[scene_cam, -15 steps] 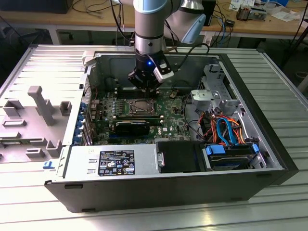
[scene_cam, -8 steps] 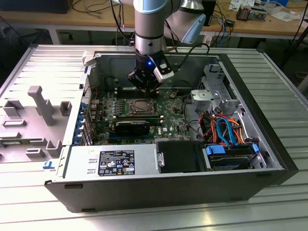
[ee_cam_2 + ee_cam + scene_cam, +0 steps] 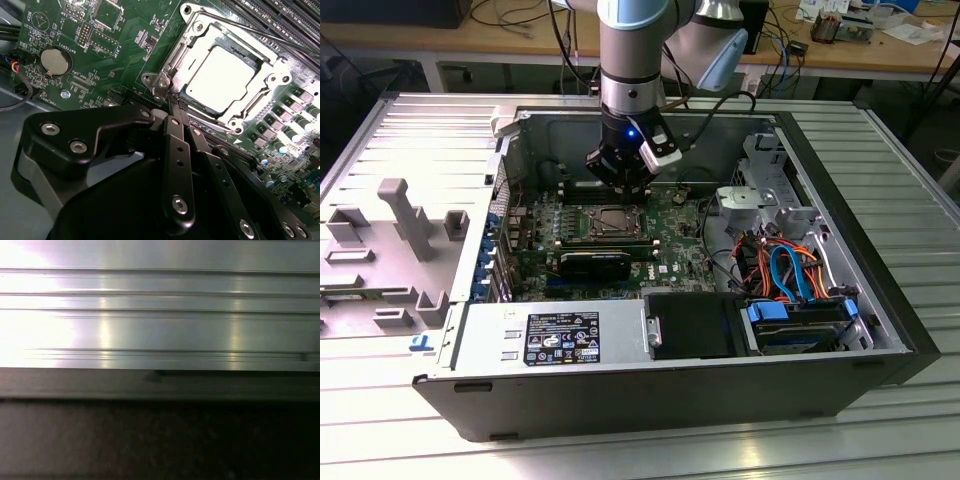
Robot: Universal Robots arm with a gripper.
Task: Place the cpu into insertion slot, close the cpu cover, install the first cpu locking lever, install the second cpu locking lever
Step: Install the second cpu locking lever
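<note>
In the second wrist view the cpu [image 3: 225, 75] lies flat in the insertion slot [image 3: 586, 222], its silvery top showing. The cpu cover [image 3: 197, 36] is down around it as a shiny metal frame. A thin locking lever [image 3: 250, 31] runs along the far side of the frame. My gripper [image 3: 176, 102] has its black fingers [image 3: 175, 145] pressed together, tips at the socket's near corner. I cannot tell whether they touch a lever there. In the exterior view the gripper [image 3: 620, 185] hangs just behind the socket inside the open computer case.
Memory slots [image 3: 280, 15] lie beyond the socket and a coin cell [image 3: 52, 60] sits to one side. A black drive box [image 3: 690, 325], power supply [image 3: 550, 335] and coloured cables [image 3: 790, 270] line the case front. A grey fixture [image 3: 405, 215] stands at the exterior view's left.
</note>
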